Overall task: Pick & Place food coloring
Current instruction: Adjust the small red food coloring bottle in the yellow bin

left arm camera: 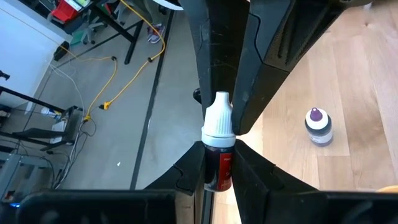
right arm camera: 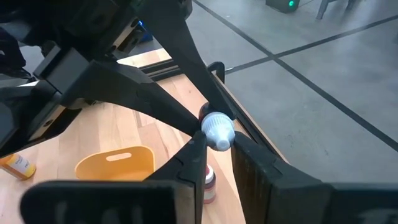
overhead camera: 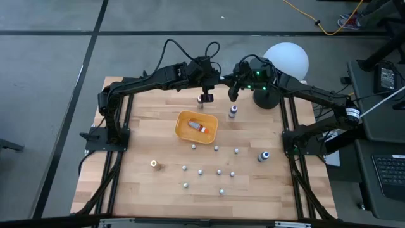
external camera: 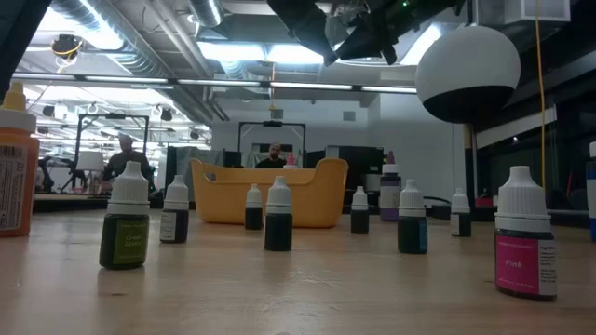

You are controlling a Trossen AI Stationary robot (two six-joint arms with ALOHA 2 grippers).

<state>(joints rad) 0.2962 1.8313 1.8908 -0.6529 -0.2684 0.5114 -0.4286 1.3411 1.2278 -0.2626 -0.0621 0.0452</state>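
Handling comes first: the food coloring bottle (left arm camera: 217, 127) looks light and stiff, a small plastic dropper with a white ribbed cap over a dark red body, so we judge it easy to lift but quick to twist or squirt out of a hard, off-centre pinch; the smooth labelled body seems the better place to hold, low and square, since the tapering cap gives little purchase. Right now it hangs tilted well over in the air above the far edge of the table (overhead camera: 139, 145), just beyond the orange tray (overhead camera: 181, 120); the left gripper (left arm camera: 219, 168) has its jaws pinched on the bottle's body, one pad on each side; the right gripper (right arm camera: 217, 142) sits at the cap from the opposite side, and we cannot tell whether it grips the cap or merely flanks it. One bottle (overhead camera: 198, 128) already lies on its side in the tray; a purple-topped bottle (overhead camera: 233, 111) stands near the tray, and many small bottles (external camera: 124, 228) stand scattered upright across the near half of the table, well apart from each other. Pale butcher-block wood makes a flat, bare surface, probably grippy enough for such narrow bases; a black-and-white globe (overhead camera: 288, 60) sits at the far right corner. Beyond lies a workshop floor with a yellow cable (overhead camera: 316, 22), and two people (external camera: 272, 155) sit far behind.
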